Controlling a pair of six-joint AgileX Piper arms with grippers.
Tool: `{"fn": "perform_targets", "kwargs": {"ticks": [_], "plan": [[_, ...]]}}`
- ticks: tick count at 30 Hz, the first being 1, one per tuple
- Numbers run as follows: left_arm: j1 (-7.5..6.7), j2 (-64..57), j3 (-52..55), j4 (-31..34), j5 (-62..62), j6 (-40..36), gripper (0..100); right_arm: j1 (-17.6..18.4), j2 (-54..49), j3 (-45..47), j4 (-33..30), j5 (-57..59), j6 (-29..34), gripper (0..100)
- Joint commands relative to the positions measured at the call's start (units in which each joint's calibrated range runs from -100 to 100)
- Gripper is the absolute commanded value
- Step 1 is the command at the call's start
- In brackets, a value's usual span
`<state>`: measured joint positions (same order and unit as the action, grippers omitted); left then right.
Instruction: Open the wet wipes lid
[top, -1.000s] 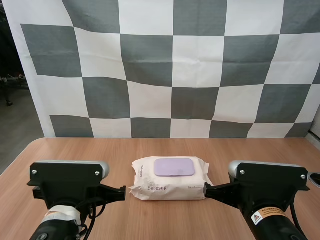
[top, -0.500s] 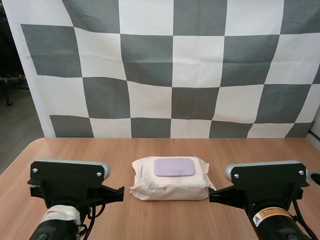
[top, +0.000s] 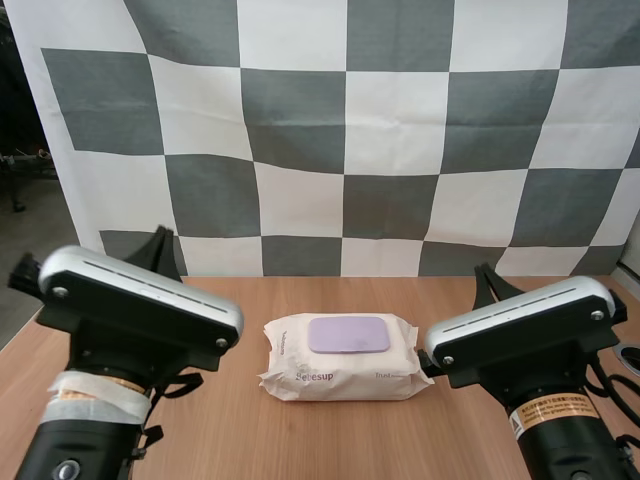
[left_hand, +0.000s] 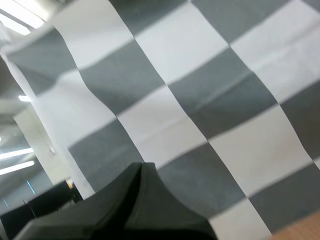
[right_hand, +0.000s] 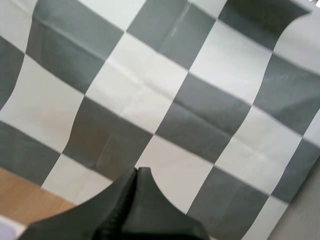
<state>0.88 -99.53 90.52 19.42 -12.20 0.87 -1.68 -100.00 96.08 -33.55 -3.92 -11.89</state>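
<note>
Both left claw (left_hand: 141, 167) and right claw (right_hand: 138, 171) flank pack (top: 340, 372).

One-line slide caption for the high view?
A wet wipes pack, purple lid shut, lies on the table between the left arm and right arm.

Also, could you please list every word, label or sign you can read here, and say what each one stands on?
"Selesup": on the front of the pack; the middle letters are unsure.
Small word to its right on the pack: too small to read.
Vertical print beside the lid: too small to read.
Sticker with a warning triangle on the right arm: its text is too small to read.
</note>
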Motion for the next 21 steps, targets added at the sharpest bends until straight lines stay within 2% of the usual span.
{"fn": "perform_targets", "kwargs": {"ticks": [1, 3, 5, 9, 12, 15, 17, 19, 21], "plan": [[-0.01, 4.7, -10.8, -28.6, -1.6, 0.0, 0, 0.0, 0.7, -9.9, 9.7, -1.7, 0.0, 0], [-0.01, 9.9, -15.3, -32.0, 4.7, 0.0, 0, 0.0, 4.7, -15.1, 7.6, -1.0, 0.0, 0], [0.44, 15.2, -19.4, -35.4, 14.0, -0.4, 0, 0.0, 10.8, -19.7, 1.7, 5.2, 0.0, 0], [2.64, 21.3, -21.9, -36.3, 28.1, -5.1, 0, 0.0, 24.4, -26.3, -6.3, 29.7, 0.0, 0], [3.59, 25.1, -20.4, -36.3, 35.5, -9.4, 0, 0.0, 33.7, -30.2, -7.3, 40.5, -0.1, 0], [3.75, 28.2, -16.8, -36.0, 36.9, -9.3, 0, 0.0, 38.2, -31.6, -4.6, 40.6, -3.8, 0], [3.75, 29.9, -14.6, -35.8, 36.9, -9.3, 0, 1.1, 39.6, -31.6, 0.1, 39.0, -11.1, 0], [3.75, 31.7, -12.8, -36.5, 37.0, -9.3, 0, 2.7, 40.2, -31.4, 7.8, 39.0, -19.7, 0], [3.75, 33.9, -11.5, -39.8, 37.1, -9.3, 0, 5.0, 40.5, -31.1, 16.2, 39.3, -28.4, 0]]}}
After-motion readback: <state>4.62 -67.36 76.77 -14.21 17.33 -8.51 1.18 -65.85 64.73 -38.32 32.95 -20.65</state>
